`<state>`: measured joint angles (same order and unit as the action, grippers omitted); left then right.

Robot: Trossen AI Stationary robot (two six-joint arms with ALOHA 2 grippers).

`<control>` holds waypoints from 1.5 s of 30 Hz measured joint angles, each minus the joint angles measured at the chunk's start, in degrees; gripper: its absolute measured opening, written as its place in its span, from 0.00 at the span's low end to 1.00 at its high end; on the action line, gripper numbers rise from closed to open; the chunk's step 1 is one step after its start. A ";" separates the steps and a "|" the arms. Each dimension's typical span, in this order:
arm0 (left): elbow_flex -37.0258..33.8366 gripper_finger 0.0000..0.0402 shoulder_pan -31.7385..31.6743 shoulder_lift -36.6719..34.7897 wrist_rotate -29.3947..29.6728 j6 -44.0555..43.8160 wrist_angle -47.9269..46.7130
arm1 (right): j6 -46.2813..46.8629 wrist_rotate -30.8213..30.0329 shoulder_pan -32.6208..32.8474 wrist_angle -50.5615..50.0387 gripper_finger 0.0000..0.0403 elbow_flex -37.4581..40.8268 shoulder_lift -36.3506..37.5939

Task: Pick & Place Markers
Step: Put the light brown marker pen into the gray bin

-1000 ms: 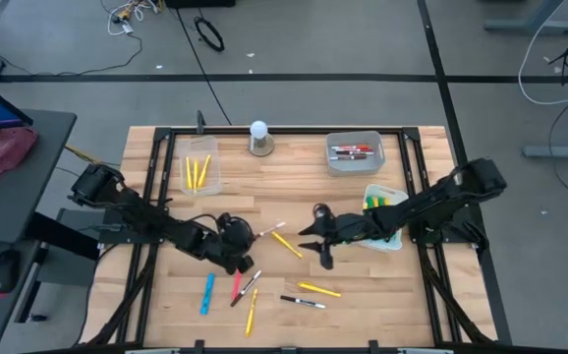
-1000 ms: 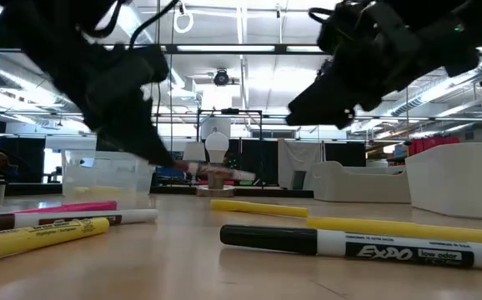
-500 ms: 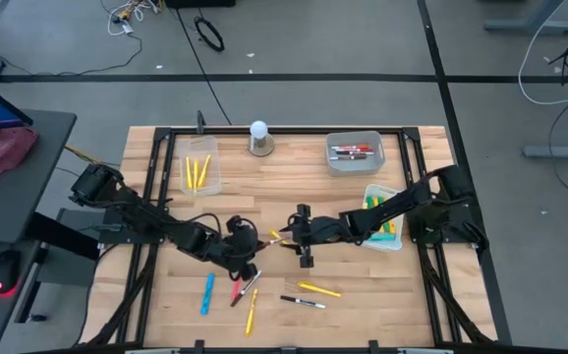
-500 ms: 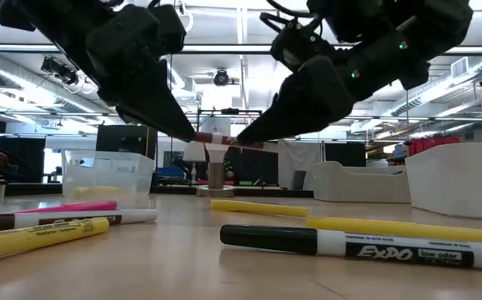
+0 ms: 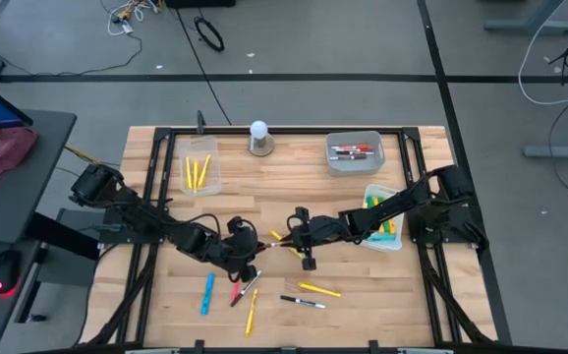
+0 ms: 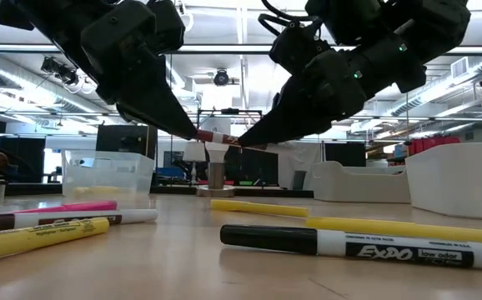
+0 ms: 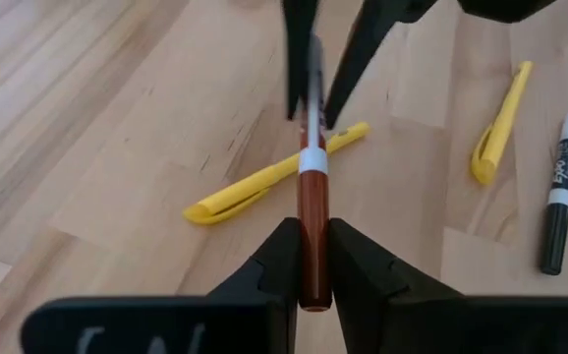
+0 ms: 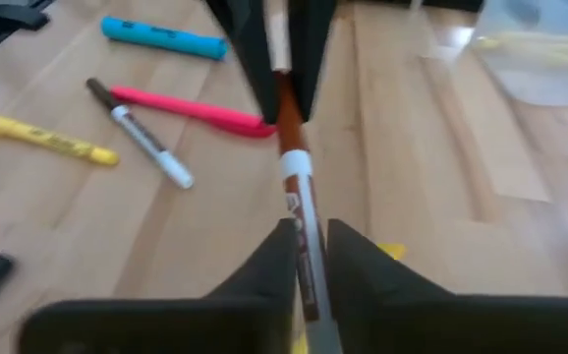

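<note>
Low view, nearest the camera: a black marker (image 6: 353,243) lies on the table (image 5: 294,187), with yellow markers (image 6: 41,237) and a pink marker (image 6: 66,207) at left. Farther back, above the table's middle, the left gripper (image 7: 307,258) and right gripper (image 8: 304,258) meet tip to tip, each clenched on one end of a brown-capped marker (image 6: 220,138) held level in the air. A yellow marker (image 7: 274,175) lies on the wood beneath it. At the far edge stand a clear bin (image 5: 200,167) holding yellow markers and a grey bin (image 5: 354,152).
</note>
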<state>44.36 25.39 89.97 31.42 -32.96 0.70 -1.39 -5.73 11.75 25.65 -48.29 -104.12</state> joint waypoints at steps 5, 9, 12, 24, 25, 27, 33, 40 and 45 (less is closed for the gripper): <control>0.00 0.20 -0.08 0.00 2.10 1.19 1.55 | 1.33 -0.71 0.09 -2.21 0.04 0.00 0.04; 0.00 0.31 -0.18 -0.07 3.46 2.22 2.37 | 3.99 -7.71 0.00 -9.89 0.06 0.04 1.92; 0.00 0.42 -0.02 -0.07 3.69 2.16 2.28 | 3.96 -14.65 -0.31 -18.60 0.03 0.04 6.92; 0.00 0.60 -0.09 -0.07 6.52 2.08 2.26 | -6.69 -20.95 -22.66 -57.07 0.03 0.04 30.19; 0.00 0.60 -0.09 -0.07 6.53 2.08 2.31 | -9.33 -19.12 -26.21 -59.11 0.03 0.04 30.46; 0.00 0.59 -0.09 -0.07 6.84 2.07 2.32 | -14.33 -16.13 -32.63 -62.45 0.03 0.04 30.20; -0.02 0.58 -0.49 -0.07 7.67 2.08 2.39 | -28.83 -11.96 -44.73 -62.65 0.03 0.04 25.62; -0.02 0.58 -0.86 -0.07 7.98 2.02 2.43 | -40.74 -10.49 -47.43 -59.95 0.03 -0.11 16.93; -0.02 0.58 -0.83 -0.04 7.97 2.02 2.43 | -39.86 -13.53 -47.36 -55.33 0.09 0.22 14.09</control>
<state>44.34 24.56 89.93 39.40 -30.94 3.14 -41.24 -19.26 -35.61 -29.68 -48.08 -90.03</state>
